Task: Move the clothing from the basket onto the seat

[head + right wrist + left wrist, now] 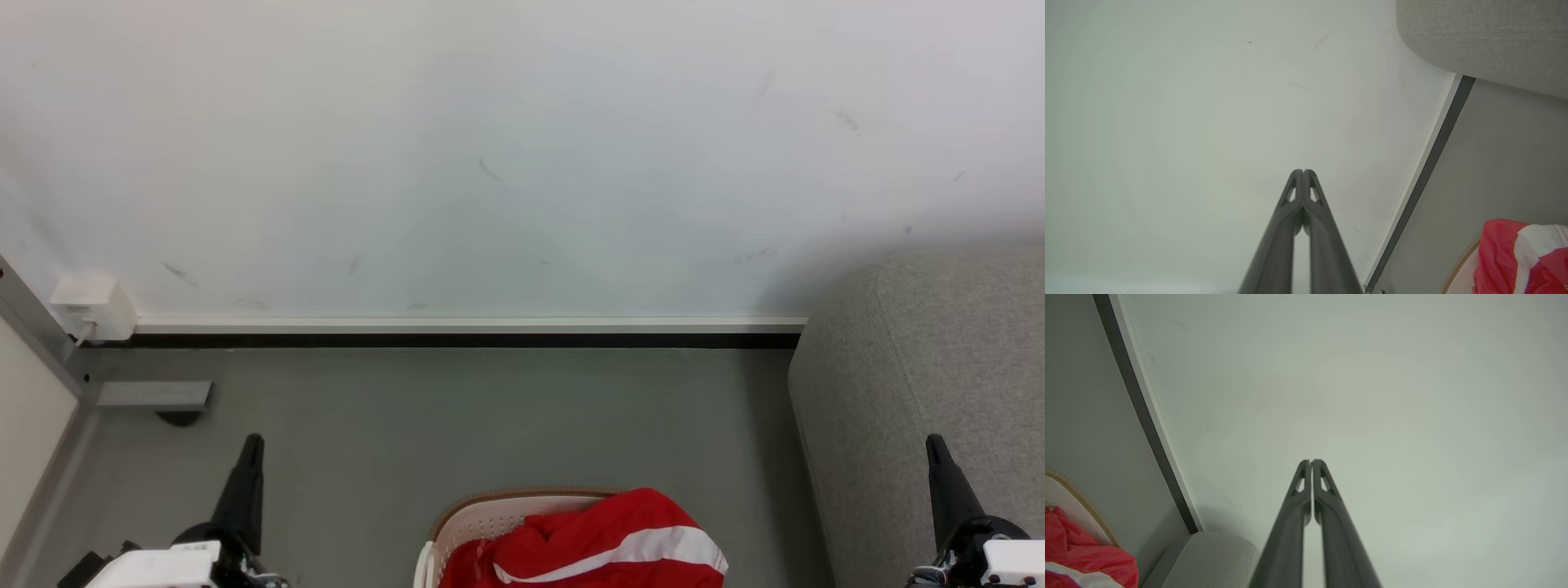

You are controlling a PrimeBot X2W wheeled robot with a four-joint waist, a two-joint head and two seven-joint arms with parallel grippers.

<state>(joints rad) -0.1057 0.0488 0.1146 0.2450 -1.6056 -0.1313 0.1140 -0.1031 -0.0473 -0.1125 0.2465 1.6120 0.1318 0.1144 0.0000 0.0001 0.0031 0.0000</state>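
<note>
Nearest, the left gripper point(253, 447) and the right gripper point(936, 447) stand at the lower corners of the head view, fingers pointing up. Each pair is pressed together with nothing between, and the wrist views show the tips meeting against bare wall. Neither touches anything.

Between them, at the bottom edge, the basket point(482, 508) sits on the floor point(490, 408), its brown rim curving round the far side. The clothing point(604, 539) is heaped in it, red with a broad white stripe, mounded above the rim and covering it on the right. No garment lies on the part of the seat that shows, so the task looks to be at its start.

The fabric looks thin, light and a little slick. It will likely sag and trail rather than hold shape, and one garment may drag another up with it. The best hold, I judge, is a raised fold at the top of the heap, pinched deep enough to gather layers — a shallow nip on the smooth stripe might slip. The basket looks light too and could slide if cloth snags on its rim.

Further right, the seat point(939, 367) rises near the basket, a strip of floor between them. Beyond everything is the wall point(490, 163).
</note>
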